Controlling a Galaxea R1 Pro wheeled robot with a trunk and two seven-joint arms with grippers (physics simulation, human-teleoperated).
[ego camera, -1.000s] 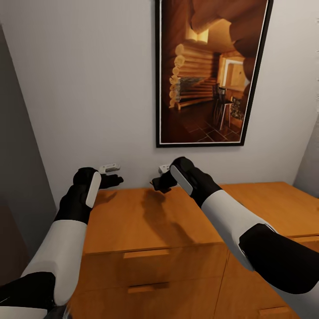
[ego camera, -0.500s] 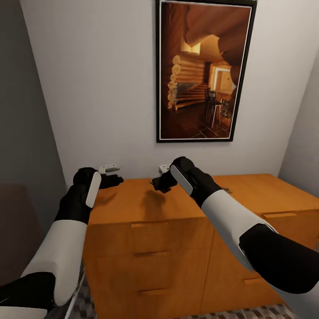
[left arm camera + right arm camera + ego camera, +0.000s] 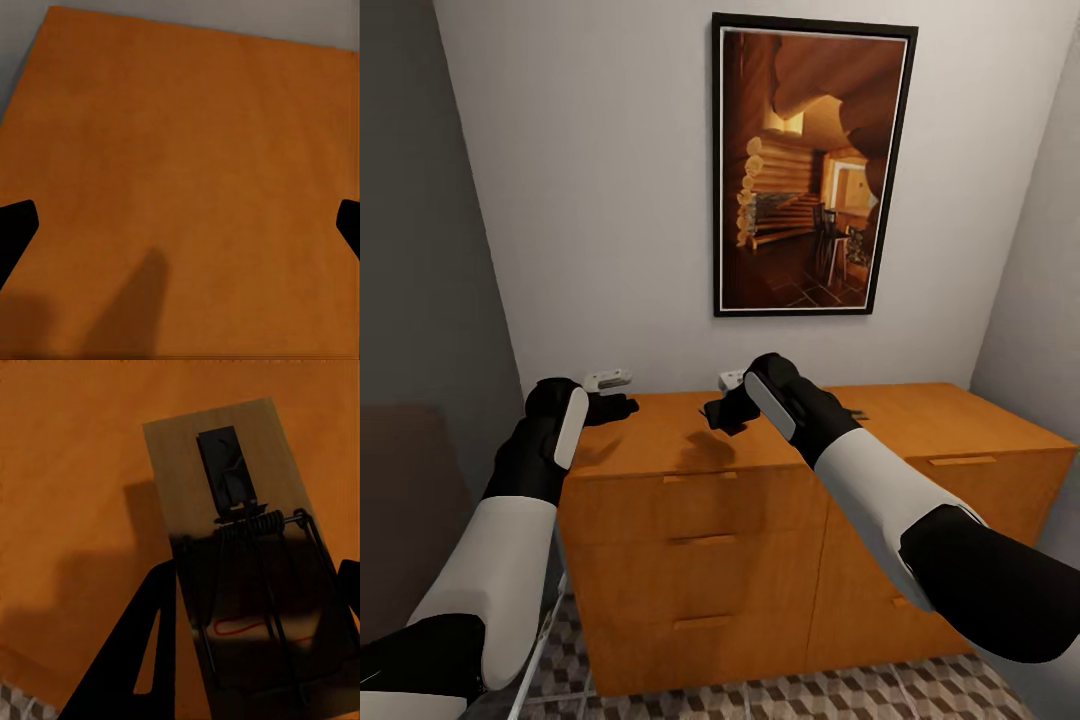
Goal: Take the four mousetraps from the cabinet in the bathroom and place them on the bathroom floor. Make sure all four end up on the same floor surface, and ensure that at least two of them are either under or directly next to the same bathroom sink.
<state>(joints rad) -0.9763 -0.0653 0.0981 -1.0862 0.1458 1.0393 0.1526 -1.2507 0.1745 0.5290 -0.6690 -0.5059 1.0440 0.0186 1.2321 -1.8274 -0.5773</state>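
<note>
Progress is judged early: one mousetrap (image 3: 247, 555) is clamped in the right gripper (image 3: 726, 412) at frame centre, above the cabinet (image 3: 690, 540). Left gripper (image 3: 618, 407) jaws are held apart, empty. No trap is seen on the bathroom floor (image 3: 840, 695) at bottom.

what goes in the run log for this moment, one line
right gripper: shut on mousetrap | left gripper: open, over cabinet top | bathroom floor: in view
</note>
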